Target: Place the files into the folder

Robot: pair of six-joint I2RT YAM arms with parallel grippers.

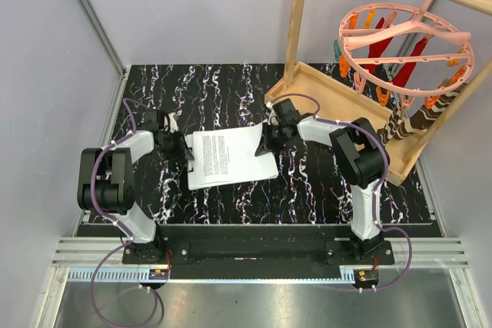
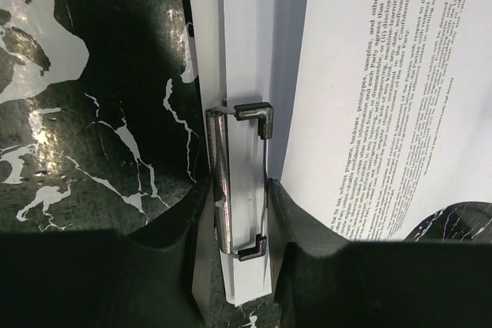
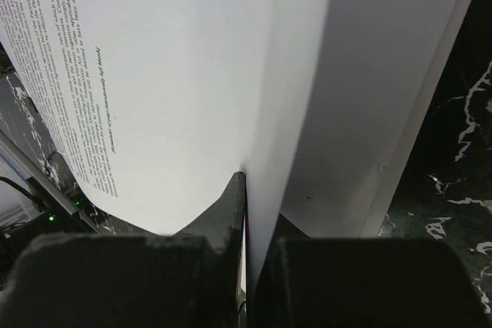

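The white folder [image 1: 231,176] lies flat in the middle of the black table, its metal clip [image 2: 240,182] on the left short edge. My left gripper [image 2: 240,224] is shut on the clip, one finger on each side; it also shows in the top view [image 1: 184,148]. The files [image 1: 223,151], white sheets with printed text, lie over the folder. Their left edge [image 2: 307,90] is raised and stops just right of the clip. My right gripper [image 3: 250,213] is shut on the files' right edge [image 3: 177,74] and holds it above the folder [image 3: 384,74]; it also shows in the top view [image 1: 266,140].
A shallow wooden tray [image 1: 338,105] lies at the back right, behind my right arm. A wooden rack [image 1: 298,21] stands in it, carrying a pink ring hanger [image 1: 400,44] with coloured pegs. Grey walls close in the table's left and back sides.
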